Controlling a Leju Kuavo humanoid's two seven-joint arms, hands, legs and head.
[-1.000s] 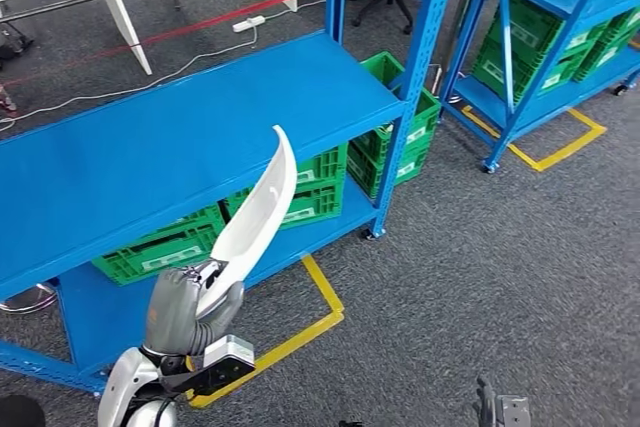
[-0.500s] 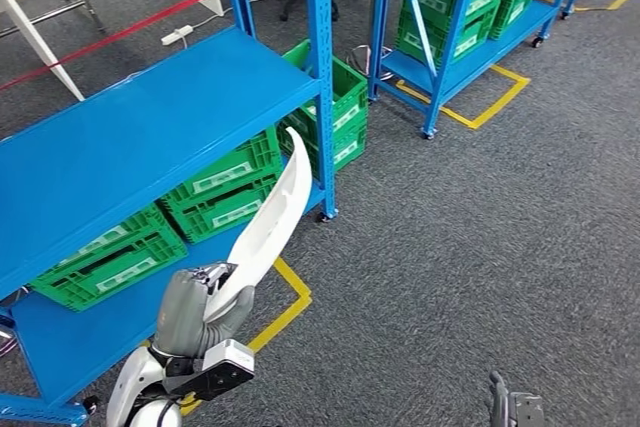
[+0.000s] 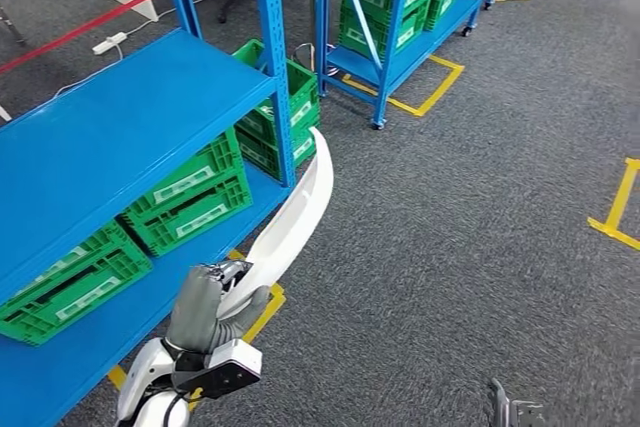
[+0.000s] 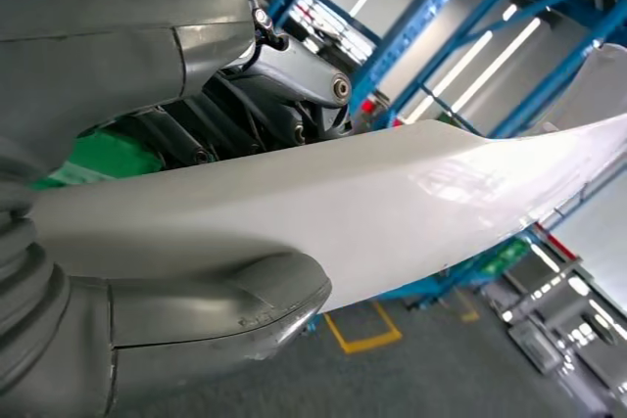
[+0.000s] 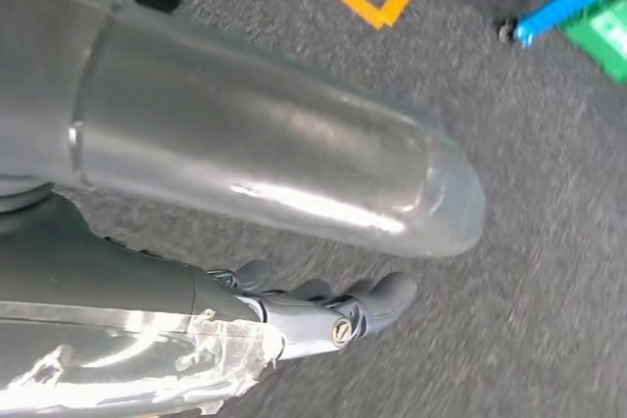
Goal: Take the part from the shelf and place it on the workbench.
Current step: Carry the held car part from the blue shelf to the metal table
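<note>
The part is a long, curved white plastic piece point(image 3: 290, 219). My left hand point(image 3: 205, 309) grips its lower end at the lower left of the head view, and the part rises up and to the right over the grey carpet. In the left wrist view the white part point(image 4: 355, 208) runs between the thick grey thumb point(image 4: 215, 315) and the darker fingers point(image 4: 244, 110). My right hand point(image 5: 325, 315) hangs beside my body over the carpet, its fingers straight and holding nothing; its tip shows at the bottom edge of the head view point(image 3: 501, 407).
A blue shelf unit point(image 3: 98, 137) stands at the left with green crates point(image 3: 189, 192) on its lower level. A second blue rack point(image 3: 392, 17) with green crates stands further back. Yellow floor tape point(image 3: 620, 202) marks the carpet at right. Open carpet lies ahead.
The whole view has swung to the right: the blue shelf has slid leftward and more carpet shows. My left hand keeps hold of the white part in the same pose.
</note>
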